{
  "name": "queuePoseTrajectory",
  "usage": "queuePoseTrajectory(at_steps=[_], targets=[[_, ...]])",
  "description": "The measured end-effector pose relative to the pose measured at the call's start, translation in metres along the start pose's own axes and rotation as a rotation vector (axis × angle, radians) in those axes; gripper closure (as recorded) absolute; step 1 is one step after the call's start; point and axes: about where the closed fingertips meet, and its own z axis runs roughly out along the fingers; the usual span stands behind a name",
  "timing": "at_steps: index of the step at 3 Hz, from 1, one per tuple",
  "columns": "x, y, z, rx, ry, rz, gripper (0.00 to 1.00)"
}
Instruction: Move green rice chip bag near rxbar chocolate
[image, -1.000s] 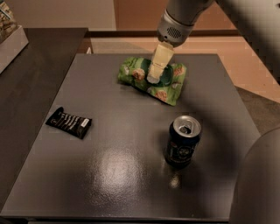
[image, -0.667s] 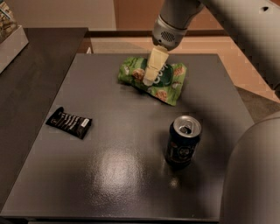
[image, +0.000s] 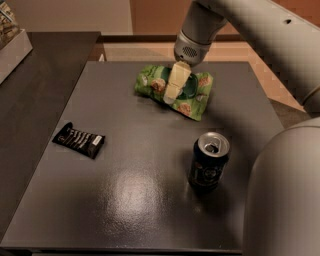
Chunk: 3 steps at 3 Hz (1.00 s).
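The green rice chip bag lies crumpled on the dark table, at the far middle. My gripper reaches down from the upper right and sits right over the middle of the bag, at or very near its surface. The rxbar chocolate, a small flat black wrapper with white text, lies at the table's left side, well apart from the bag.
A dark blue drink can stands upright, opened, on the right half of the table in front of the bag. My arm fills the upper right. A dark counter adjoins the table on the left.
My gripper has shifted slightly left and down over the bag. The bag, the bar and the can have stayed in place.
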Motion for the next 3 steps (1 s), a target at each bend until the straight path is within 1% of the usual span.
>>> queuePoseTrajectory(at_steps=[1, 2, 3], targets=[[0.0118, -0.0104, 0.0091, 0.012, 0.019, 0.049, 0.00], [0.0159, -0.0149, 0.0115, 0.034, 0.038, 0.067, 0.17], [0.0168, -0.0148, 0.0060, 0.051, 0.034, 0.078, 0.41]])
